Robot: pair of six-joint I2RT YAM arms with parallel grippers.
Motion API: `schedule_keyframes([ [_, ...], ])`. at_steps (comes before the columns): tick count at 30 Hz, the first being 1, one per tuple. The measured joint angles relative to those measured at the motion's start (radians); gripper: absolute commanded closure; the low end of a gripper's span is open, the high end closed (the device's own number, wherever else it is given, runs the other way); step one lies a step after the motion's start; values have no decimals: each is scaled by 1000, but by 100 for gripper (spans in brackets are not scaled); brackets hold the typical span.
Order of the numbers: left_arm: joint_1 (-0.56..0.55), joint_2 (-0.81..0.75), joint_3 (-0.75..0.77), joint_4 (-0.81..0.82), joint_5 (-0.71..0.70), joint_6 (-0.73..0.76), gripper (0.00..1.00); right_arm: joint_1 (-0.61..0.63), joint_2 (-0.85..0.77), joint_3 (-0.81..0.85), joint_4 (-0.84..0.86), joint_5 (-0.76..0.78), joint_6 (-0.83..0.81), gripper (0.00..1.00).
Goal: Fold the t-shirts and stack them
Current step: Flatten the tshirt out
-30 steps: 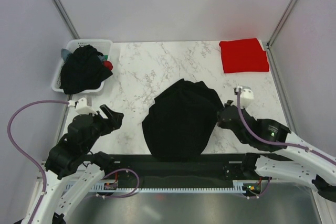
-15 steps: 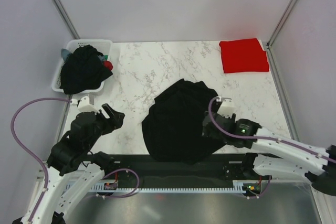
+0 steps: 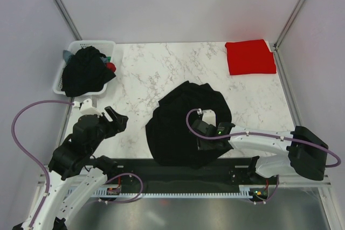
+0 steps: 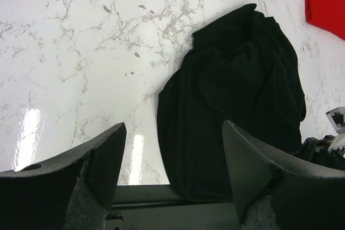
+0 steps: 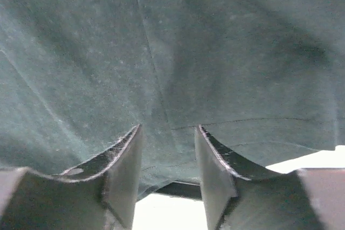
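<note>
T-shirt [image 3: 172, 127] newly under right hand [image 5: 168, 130] (parted)

The bench [image 3: 145, 74] is white marble with grey veining. The crumpled t-shirt [image 3: 178, 127] is plain black, though in the right wrist view it reads dark teal-grey, perhaps from the light. The folded t-shirt [image 3: 249, 56] is bright red. The slotted basket [image 3: 97, 43] is white, its heap [image 3: 83, 71] black with red and teal glimpses.

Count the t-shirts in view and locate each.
3: a crumpled black t-shirt mid-table, a folded red t-shirt at the far right corner, a dark heap in the white basket; more may hide there.
</note>
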Motion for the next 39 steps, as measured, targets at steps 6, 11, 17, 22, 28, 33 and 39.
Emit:
schedule_keyframes([
  [6,0,0,0,0,0,0,21,2,49,0,29,-32,-10,56],
  [11,0,-2,0,0,0,0,21,2,57,-2,36,-34,-7,58],
  [17,0,-3,0,0,0,0,21,2,85,-18,42,-35,-7,67],
  [22,0,-9,0,0,-1,0,21,2,85,-18,34,-26,-5,80],
  [28,0,-10,0,0,-1,0,21,2,80,-18,26,-21,2,93],
  [33,0,-10,0,0,-1,0,21,2,49,-18,-4,-11,5,94],
  [39,0,-10,0,0,-1,0,21,0,-47,25,-129,44,9,100],
])
